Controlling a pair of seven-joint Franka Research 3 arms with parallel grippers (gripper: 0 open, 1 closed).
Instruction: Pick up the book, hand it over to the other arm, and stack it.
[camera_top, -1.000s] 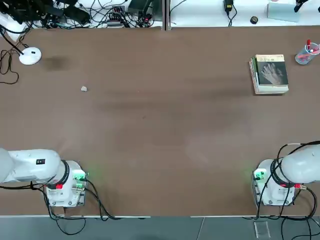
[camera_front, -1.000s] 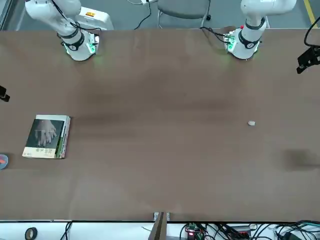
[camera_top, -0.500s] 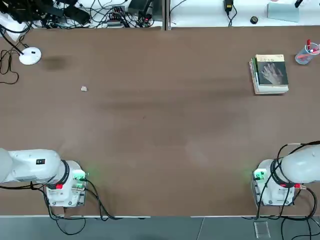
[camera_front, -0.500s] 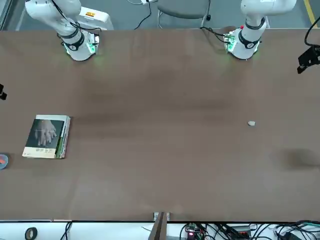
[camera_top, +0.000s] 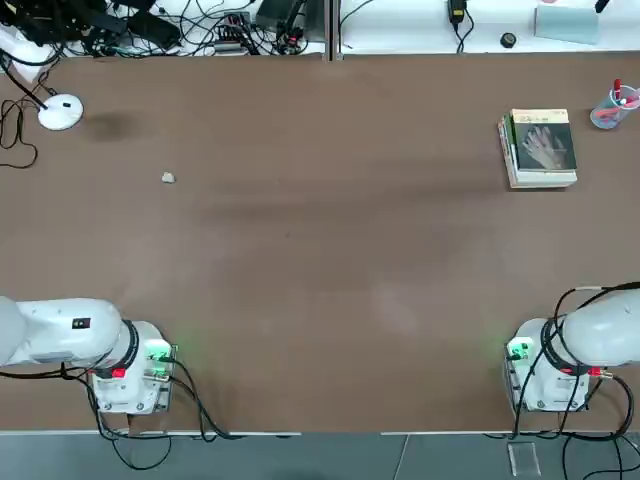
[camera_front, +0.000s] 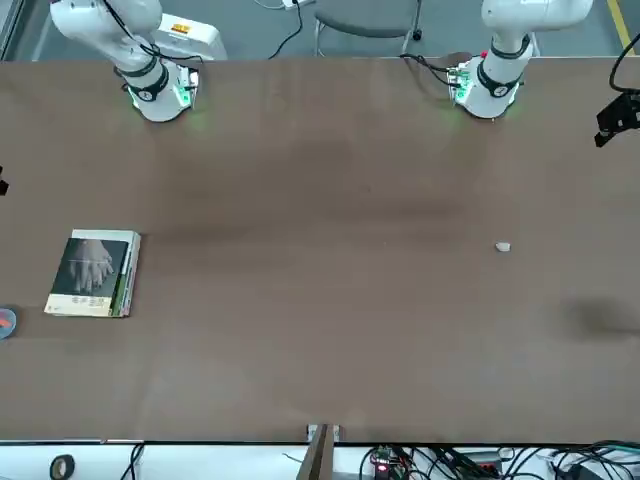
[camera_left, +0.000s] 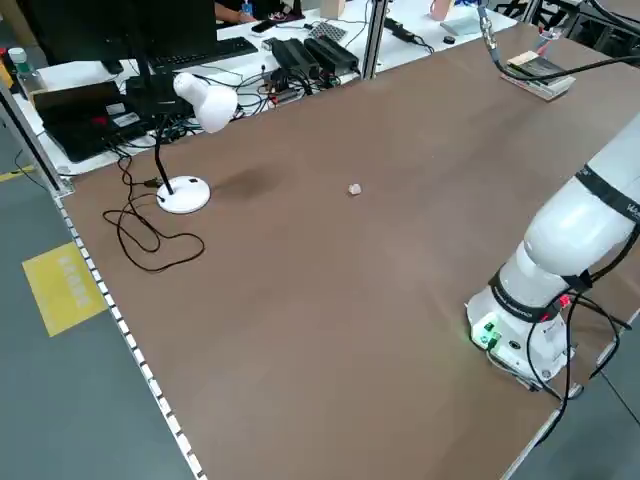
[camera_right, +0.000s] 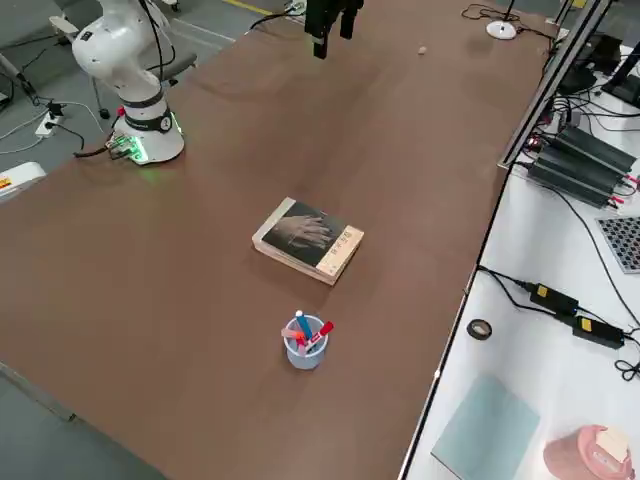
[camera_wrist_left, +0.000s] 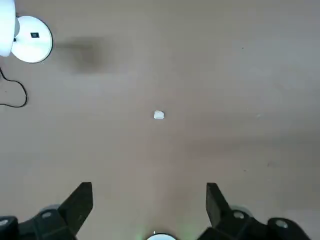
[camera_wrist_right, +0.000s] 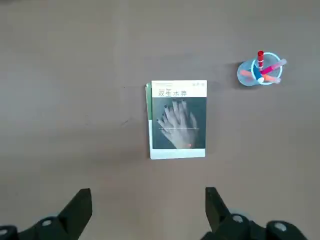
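The book (camera_top: 545, 143), a thin dark grey paperback with a pale hand on its cover, lies flat on a thicker green-and-white book (camera_top: 513, 152) near the table's far right corner. The pair also shows in the front view, the book (camera_front: 93, 268) at the left. My right gripper (camera_wrist_right: 147, 192) hangs high over the table, open and empty, looking down on the book (camera_wrist_right: 179, 122). Over the table's left half, my left gripper (camera_wrist_left: 148, 187) is open too, with nothing between its fingers. Both arm bases stand at the near edge.
A clear cup of pens (camera_top: 608, 108) stands just right of the books. A white desk lamp (camera_top: 60, 112) sits at the far left, with a small white scrap (camera_top: 167, 178) near it. Cables and power strips line the bench behind the table.
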